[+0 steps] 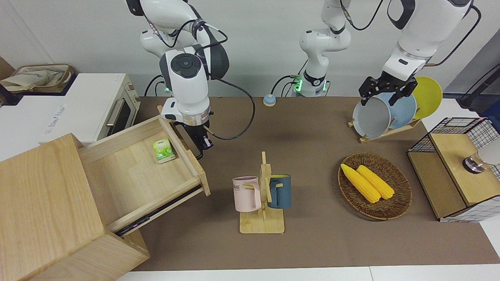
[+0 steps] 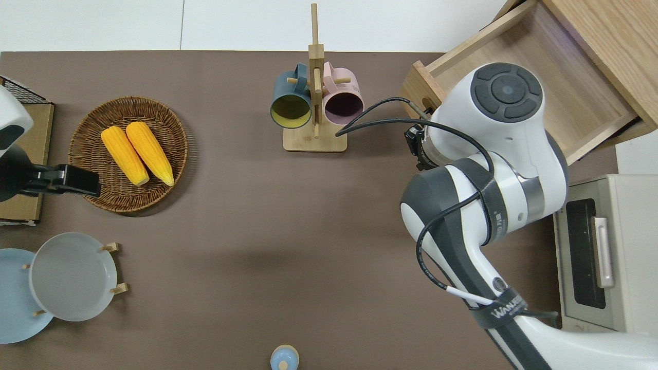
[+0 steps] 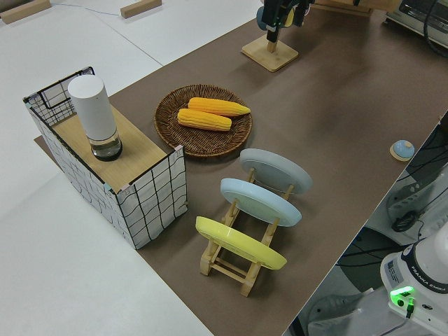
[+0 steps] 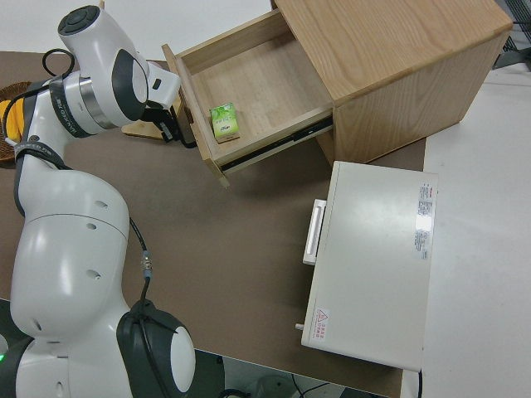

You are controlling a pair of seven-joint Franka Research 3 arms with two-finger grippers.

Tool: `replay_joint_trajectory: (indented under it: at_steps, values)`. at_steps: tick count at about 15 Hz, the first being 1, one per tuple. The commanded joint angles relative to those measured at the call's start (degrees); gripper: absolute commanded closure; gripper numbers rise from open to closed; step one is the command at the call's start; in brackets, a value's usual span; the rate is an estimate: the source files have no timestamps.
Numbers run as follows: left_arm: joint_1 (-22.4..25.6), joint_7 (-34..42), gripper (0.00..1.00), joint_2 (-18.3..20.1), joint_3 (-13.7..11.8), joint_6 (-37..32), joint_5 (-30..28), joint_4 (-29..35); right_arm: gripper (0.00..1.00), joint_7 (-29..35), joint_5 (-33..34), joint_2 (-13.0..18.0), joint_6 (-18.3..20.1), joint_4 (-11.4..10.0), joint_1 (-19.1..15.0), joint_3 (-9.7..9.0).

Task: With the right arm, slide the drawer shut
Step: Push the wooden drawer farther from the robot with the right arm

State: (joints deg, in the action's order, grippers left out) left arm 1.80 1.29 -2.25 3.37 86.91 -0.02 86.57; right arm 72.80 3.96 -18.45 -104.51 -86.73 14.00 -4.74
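The drawer (image 1: 133, 175) stands pulled out of the pale wooden cabinet (image 1: 43, 195), and a small green packet (image 1: 163, 150) lies inside it. Its black loop handle (image 1: 183, 130) is on the front panel. My right gripper (image 1: 200, 143) hangs low, right beside the handle, just outside the front panel. In the right side view the gripper (image 4: 168, 124) is at the handle (image 4: 187, 137) of the open drawer (image 4: 249, 91). In the overhead view my right arm (image 2: 493, 118) hides the gripper and the handle. My left arm is parked.
A white oven (image 1: 78, 105) stands beside the cabinet, nearer to the robots. A mug rack (image 1: 262, 222) with a pink and a blue mug stands mid-table. A wicker basket (image 1: 398, 203) with corn, a plate rack (image 1: 365, 137) and a wire-mesh box (image 1: 457, 168) are toward the left arm's end.
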Motion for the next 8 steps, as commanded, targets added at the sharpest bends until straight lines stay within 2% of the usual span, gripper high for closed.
replay_joint_trajectory:
  at_steps: [1, 3, 7, 8]
  values:
    - [0.31, 0.56, 0.01, -0.65, 0.40, -1.13, 0.98, -1.49, 1.000, -2.05, 0.69, -0.80, -0.87, 1.56, -2.31, -0.53]
    - [0.31, 0.56, 0.01, -0.65, 0.40, -1.13, 0.98, -1.40, 1.000, -3.45, 0.78, -1.23, -0.87, 1.65, -2.84, -0.53]
    - [0.31, 0.56, 0.01, -0.65, 0.40, -1.13, 0.98, -1.40, 1.000, -4.86, 0.78, -2.55, -0.61, 4.11, -5.12, -0.53]
    - [0.31, 0.56, 0.01, -0.74, 0.40, -1.13, 0.98, -1.49, 1.000, -5.82, 0.70, -2.82, -0.70, 4.12, -5.47, -0.53]
